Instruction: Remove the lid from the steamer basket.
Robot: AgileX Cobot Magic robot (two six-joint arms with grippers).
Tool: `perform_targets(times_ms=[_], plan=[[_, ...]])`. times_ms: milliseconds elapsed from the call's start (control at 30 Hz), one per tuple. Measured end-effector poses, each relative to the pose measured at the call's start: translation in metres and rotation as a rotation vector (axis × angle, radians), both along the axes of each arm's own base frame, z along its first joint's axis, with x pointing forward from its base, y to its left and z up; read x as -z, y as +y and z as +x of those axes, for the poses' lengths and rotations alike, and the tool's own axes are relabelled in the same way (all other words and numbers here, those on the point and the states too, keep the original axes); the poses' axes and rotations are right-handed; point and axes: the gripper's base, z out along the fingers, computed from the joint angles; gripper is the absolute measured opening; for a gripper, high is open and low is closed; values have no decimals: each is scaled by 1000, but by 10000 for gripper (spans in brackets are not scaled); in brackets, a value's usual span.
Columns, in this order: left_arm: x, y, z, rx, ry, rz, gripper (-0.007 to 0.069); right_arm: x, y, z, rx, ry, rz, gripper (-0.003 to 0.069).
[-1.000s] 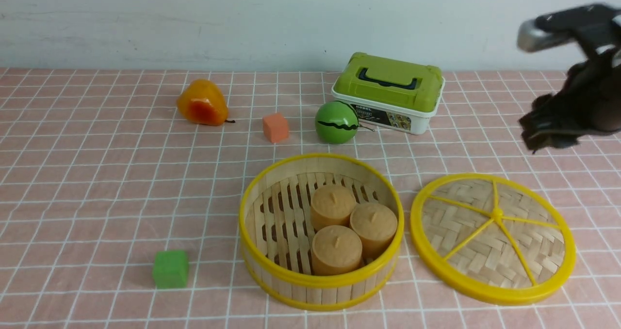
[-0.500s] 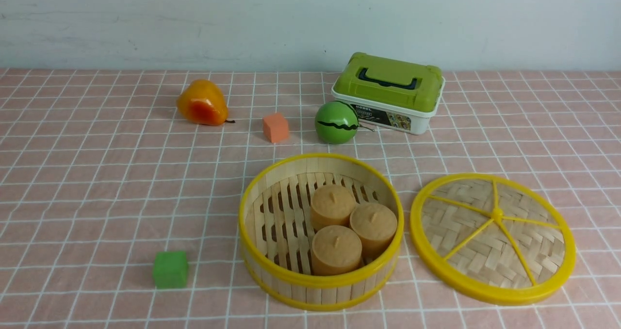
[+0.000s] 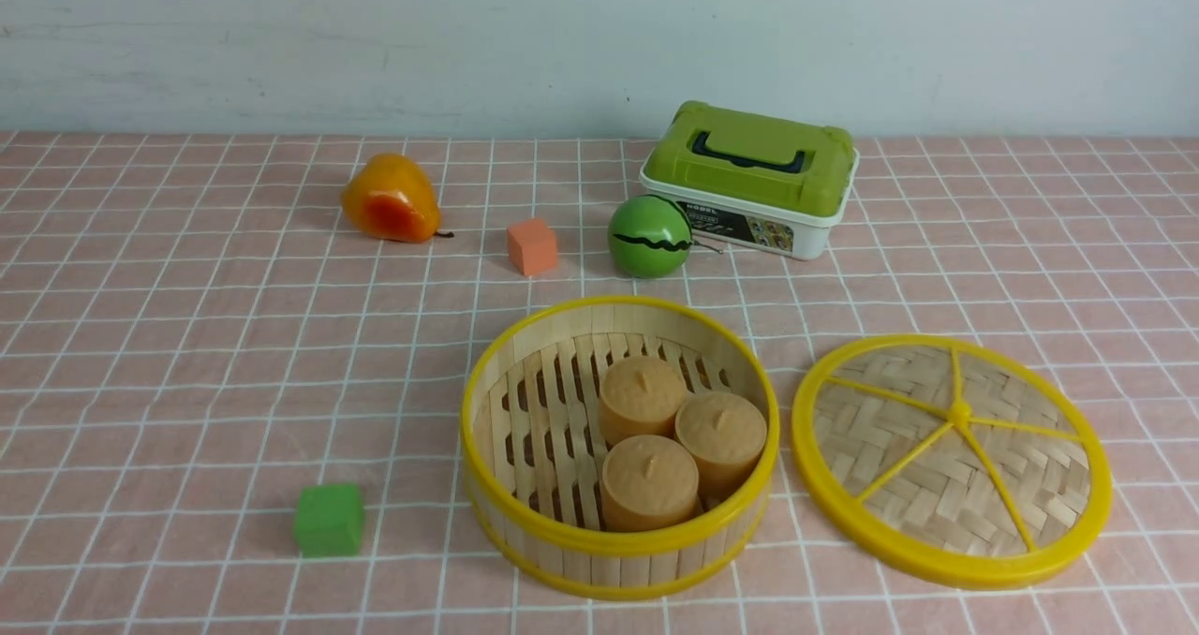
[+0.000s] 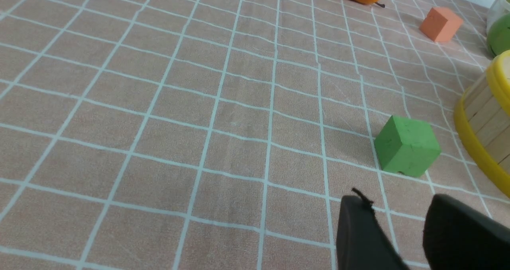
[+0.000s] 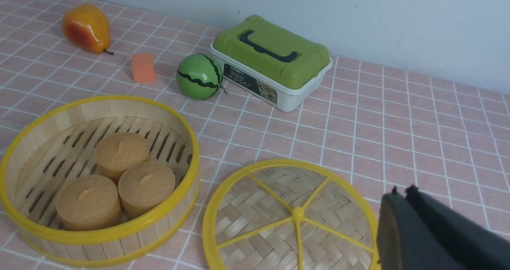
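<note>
Just ahead of closed right fingers (image 5: pixel 434 238), lid (image 5: pixel 259 210) lies flat on counter (image 5: pixel 398 114), beside steamer basket (image 5: pixel 119 238), off it; left fingers (image 4: pixel 358 234) parted, empty. Risk: low arm sweep could knock lid.

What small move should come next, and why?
Probably just draw the right tool back to rest and stop. The lid lies flat on the tablecloth beside the steamer basket, apart from it. The basket stands open, and the tool holds nothing.
</note>
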Motion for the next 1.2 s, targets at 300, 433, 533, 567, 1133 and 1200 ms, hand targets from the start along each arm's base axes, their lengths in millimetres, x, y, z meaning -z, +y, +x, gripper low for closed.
perform_targets(times_ms=[300,433,533,567,1133,1200], plan=[[0,0,0,0,0,0,239,2,0,0,0,2,-1,-3],[0,0,0,0,0,0,239,14,-1,-6,2,-18,19,2],[0,0,0,0,0,0,239,36,-4,-15,20,-90,31,3],[0,0,0,0,0,0,239,47,-5,-17,30,-122,32,3],[0,0,0,0,0,0,239,194,-25,-49,298,-120,149,-22],[0,0,0,0,0,0,239,199,-25,-50,313,-56,168,-22]])
